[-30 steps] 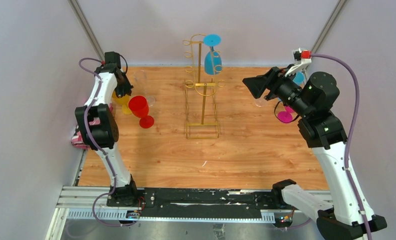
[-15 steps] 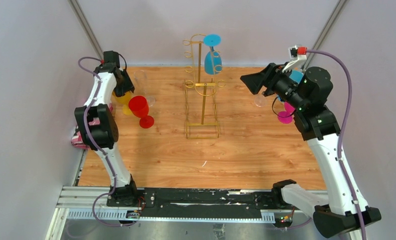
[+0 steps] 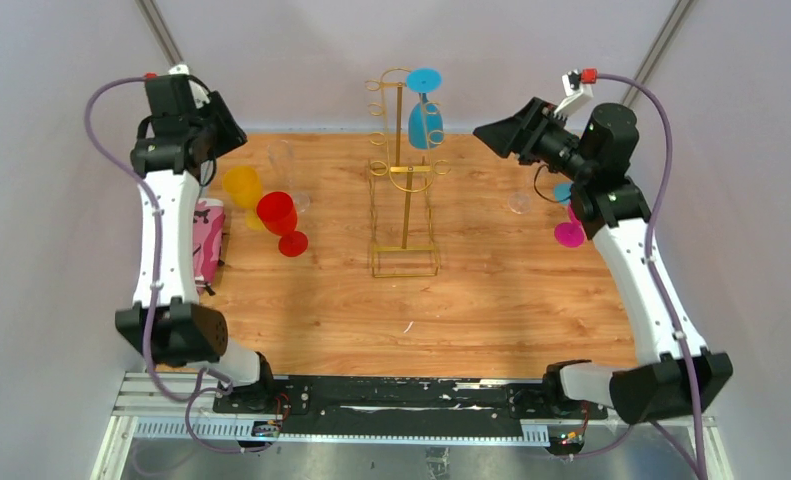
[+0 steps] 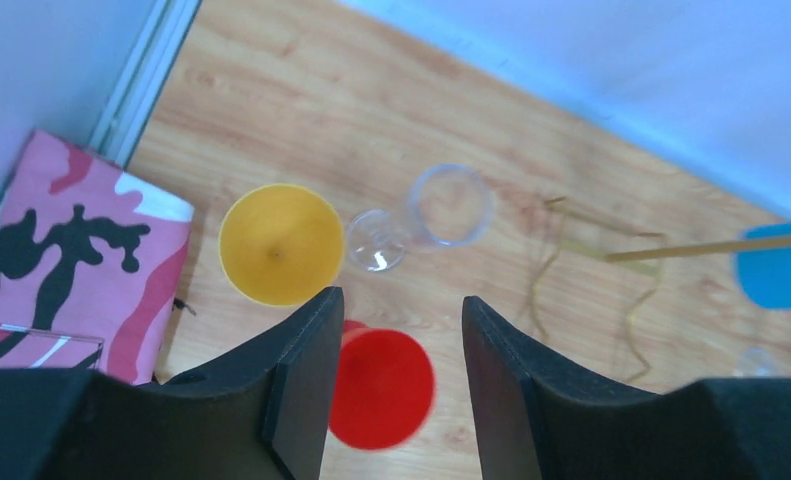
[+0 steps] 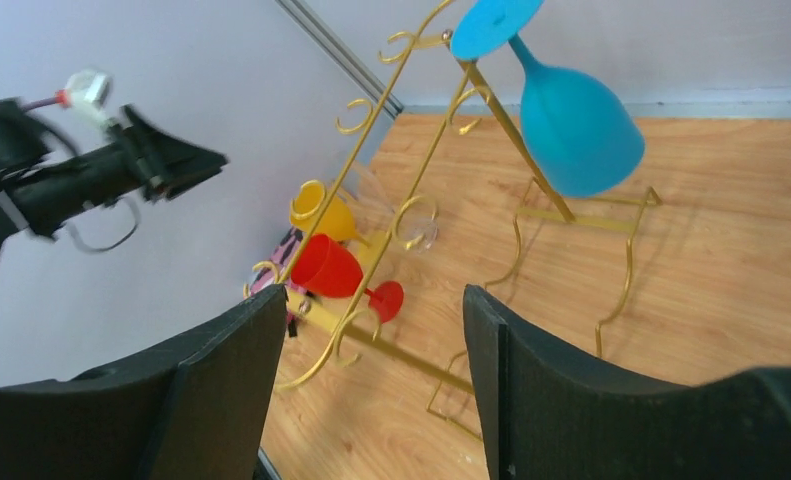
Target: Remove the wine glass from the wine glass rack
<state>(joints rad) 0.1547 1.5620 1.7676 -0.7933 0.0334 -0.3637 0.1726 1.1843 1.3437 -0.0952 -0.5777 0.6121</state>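
Where one wine glass rack stands, one wine glass hangs.

Desk: you're looking at light wood-grain boards, evenly lit.
Walls: plain pale lilac, closing you in on three sides.
Corner posts: grey metal, slanting.
Near edge: silver rail.

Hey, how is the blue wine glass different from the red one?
The blue wine glass is blue, the red wine glass red. The blue one hangs from the top of the wine glass rack; the red one is down on the table, left of the rack. The blue one hangs bowl down, foot up; the red one seems to lie on its side. Both are opaque stemmed glasses.
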